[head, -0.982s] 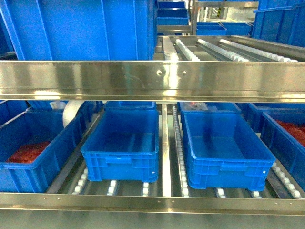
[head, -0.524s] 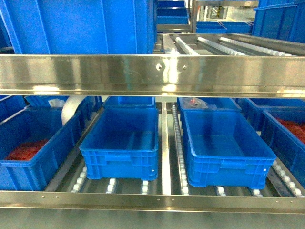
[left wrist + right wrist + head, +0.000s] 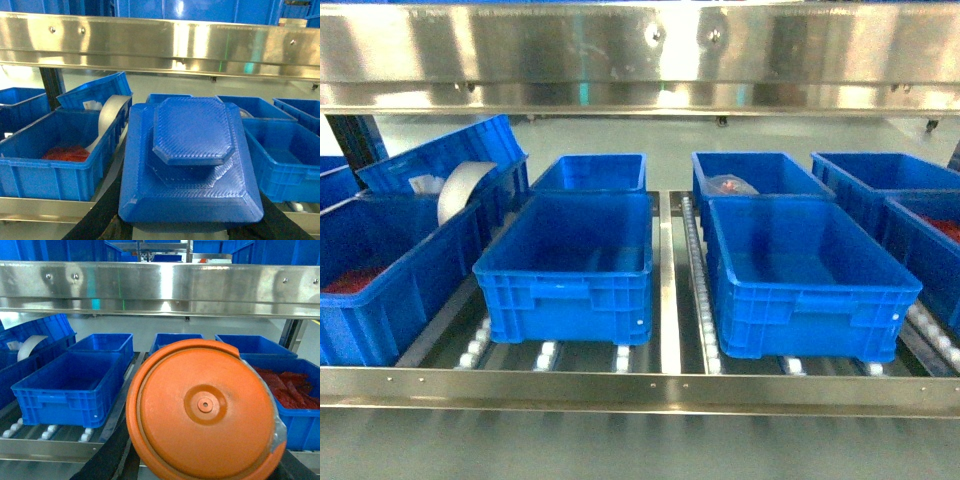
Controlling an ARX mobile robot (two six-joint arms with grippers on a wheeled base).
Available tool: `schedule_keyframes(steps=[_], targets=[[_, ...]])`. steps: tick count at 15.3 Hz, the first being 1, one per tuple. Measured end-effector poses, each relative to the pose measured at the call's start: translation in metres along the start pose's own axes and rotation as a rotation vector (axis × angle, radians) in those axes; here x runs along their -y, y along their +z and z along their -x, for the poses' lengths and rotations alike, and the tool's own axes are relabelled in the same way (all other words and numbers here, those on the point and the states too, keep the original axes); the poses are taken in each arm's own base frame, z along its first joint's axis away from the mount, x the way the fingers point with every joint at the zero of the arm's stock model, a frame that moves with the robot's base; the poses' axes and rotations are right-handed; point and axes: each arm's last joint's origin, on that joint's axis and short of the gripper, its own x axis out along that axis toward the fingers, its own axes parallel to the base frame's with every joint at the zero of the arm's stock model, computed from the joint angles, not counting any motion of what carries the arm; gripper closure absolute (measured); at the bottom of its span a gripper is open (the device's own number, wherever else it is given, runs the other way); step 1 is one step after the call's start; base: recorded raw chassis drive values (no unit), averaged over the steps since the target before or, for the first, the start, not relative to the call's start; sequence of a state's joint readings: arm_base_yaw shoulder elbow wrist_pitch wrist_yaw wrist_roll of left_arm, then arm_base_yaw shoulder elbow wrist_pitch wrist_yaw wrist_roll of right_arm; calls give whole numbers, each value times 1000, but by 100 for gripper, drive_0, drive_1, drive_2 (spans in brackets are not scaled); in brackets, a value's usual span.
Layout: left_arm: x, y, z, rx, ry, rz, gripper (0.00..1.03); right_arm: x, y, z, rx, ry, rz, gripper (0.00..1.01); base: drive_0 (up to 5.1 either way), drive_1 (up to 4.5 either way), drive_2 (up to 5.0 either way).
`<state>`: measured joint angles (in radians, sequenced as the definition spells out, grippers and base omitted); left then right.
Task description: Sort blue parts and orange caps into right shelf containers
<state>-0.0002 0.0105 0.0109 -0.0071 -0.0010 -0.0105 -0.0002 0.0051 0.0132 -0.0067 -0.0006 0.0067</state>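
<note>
Steel roller shelf, blue crates, possibly warehouse floor

The shelf is faced squarely from the head view, slanted slightly down under the steel rail, with the two middle crates seen close. Lower, nearer viewpoints are given by both wrist views, each largely filled by a held piece. The rail and the roller-shelf crates are shared by all three.

We can see only part of each gripper's fingers: the blue part and orange cap hide the rest.
</note>
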Motion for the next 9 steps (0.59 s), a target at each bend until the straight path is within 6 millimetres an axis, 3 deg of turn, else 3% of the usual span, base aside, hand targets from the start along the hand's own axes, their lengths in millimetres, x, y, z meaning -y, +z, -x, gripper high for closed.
schedule_keyframes(steps=[9], targets=[[0, 0, 0, 0, -1, 0, 62, 0, 0, 0, 1, -1, 0, 56, 0, 0, 0]])
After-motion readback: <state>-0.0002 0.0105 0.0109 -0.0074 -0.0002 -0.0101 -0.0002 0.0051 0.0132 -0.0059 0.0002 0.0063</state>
